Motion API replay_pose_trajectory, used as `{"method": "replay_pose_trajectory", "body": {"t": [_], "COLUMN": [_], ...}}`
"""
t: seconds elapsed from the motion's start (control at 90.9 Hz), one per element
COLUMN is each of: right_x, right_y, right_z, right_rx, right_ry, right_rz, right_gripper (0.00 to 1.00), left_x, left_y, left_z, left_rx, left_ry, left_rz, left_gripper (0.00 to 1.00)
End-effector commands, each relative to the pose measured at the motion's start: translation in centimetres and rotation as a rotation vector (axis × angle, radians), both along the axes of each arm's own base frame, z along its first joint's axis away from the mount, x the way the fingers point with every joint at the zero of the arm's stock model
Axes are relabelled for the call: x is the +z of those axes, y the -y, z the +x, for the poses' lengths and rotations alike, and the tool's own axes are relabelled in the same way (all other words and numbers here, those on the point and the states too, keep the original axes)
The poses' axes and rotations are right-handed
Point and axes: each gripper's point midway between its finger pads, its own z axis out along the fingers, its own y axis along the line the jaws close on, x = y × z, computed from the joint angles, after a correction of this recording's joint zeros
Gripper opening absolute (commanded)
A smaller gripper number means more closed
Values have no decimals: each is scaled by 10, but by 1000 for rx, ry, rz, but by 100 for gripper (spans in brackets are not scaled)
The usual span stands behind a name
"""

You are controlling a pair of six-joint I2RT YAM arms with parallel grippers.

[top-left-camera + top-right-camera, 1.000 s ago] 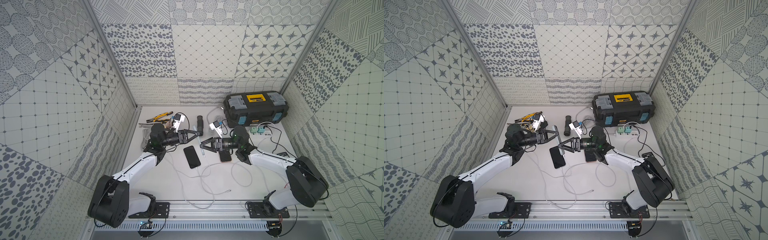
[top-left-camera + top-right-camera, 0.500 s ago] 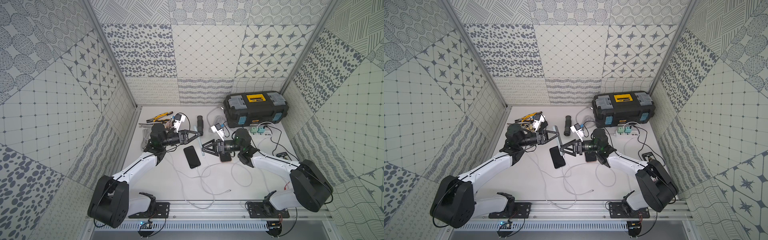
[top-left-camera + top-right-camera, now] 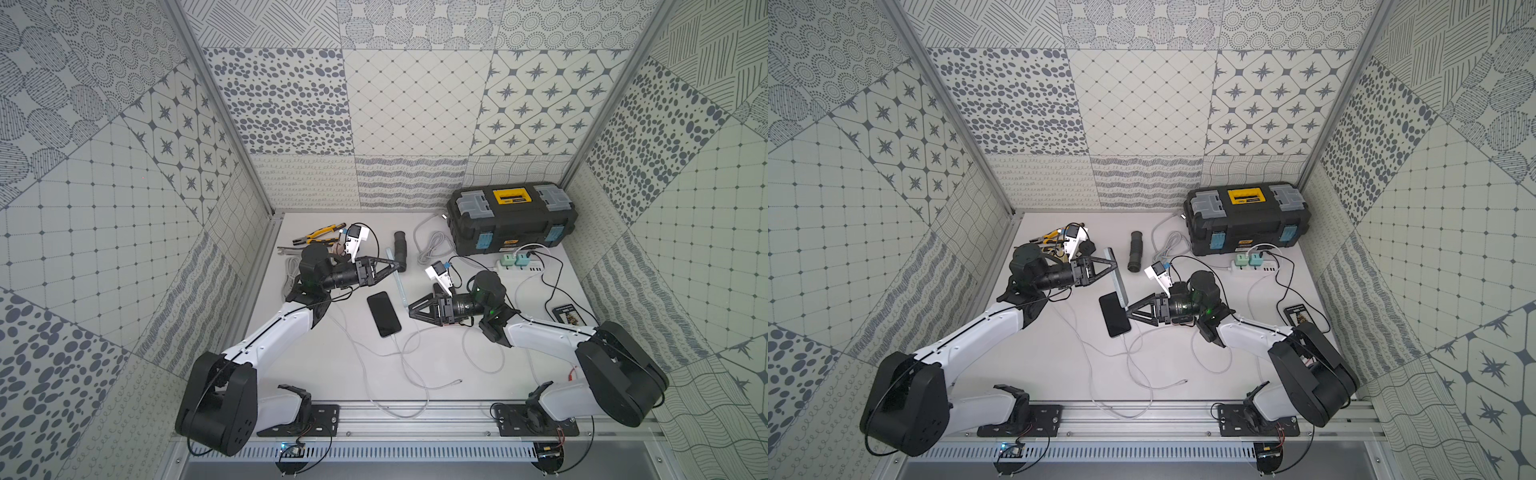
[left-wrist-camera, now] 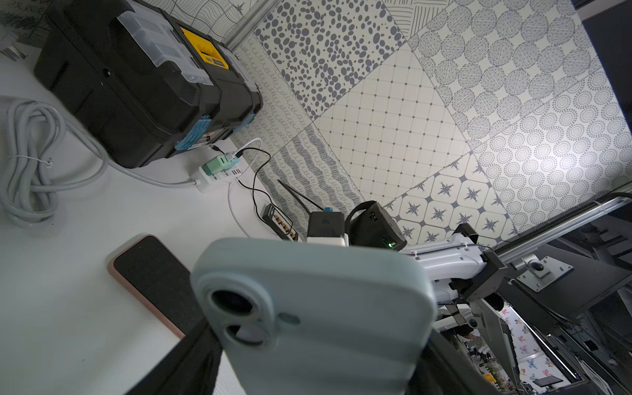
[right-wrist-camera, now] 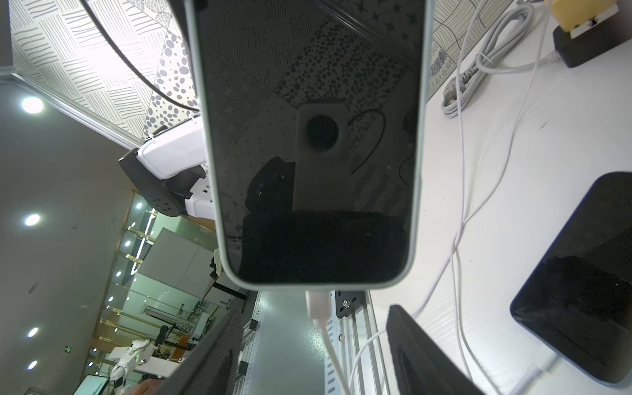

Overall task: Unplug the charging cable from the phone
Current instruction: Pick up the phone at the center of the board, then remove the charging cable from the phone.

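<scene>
**Q:** White charging cable, where is it?

**A:** Its plug sits in the bottom end of the pale blue-cased phone, whose dark screen faces the right wrist camera.

**Q:** And that phone?

**A:** It is held clear of the white tabletop, near its middle, standing on one long edge. The left gripper is clenched on the camera end (both lenses show in the left wrist view).

**Q:** The right gripper?

**A:** Released. Its black fingers stand on either side of the plug, with a gap on each side.

**Q:** What lies around?

**A:** A second, pink-cased phone with a dark screen lies flat just beside the held one. A black-and-yellow plastic toolbox fills the back right corner, and a white power strip lies just in front of it.
</scene>
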Motion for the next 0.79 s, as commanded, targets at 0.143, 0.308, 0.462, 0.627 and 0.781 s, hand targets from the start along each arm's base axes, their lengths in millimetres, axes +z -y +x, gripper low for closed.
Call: {"method": "replay_pose_trajectory", "body": {"t": [0.143,0.308,0.462,0.627,0.781], "right_x": [-4,-14,-19,-18,-15], "right_y": [0,-1,1,1,2], "right_z": [-6,-11,-13,-12,-12], "right_rx": [18,21,16,12,3], "right_ry": [28,32,28,35,48], "right_rz": [12,-29,-47,-44,-41], "right_gripper": [53,46,38,23,6], "left_x": [21,24,24,24,24], "left_y": [-9,-12,-13,-15,-15], "left_z": [4,5,5,6,5], "left_rx": [27,37,40,45,43], "left_ry": [96,101,101,97,95], "left_rz": [-10,-12,-13,-14,-14], "left_gripper": [0,0,0,0,0]}}
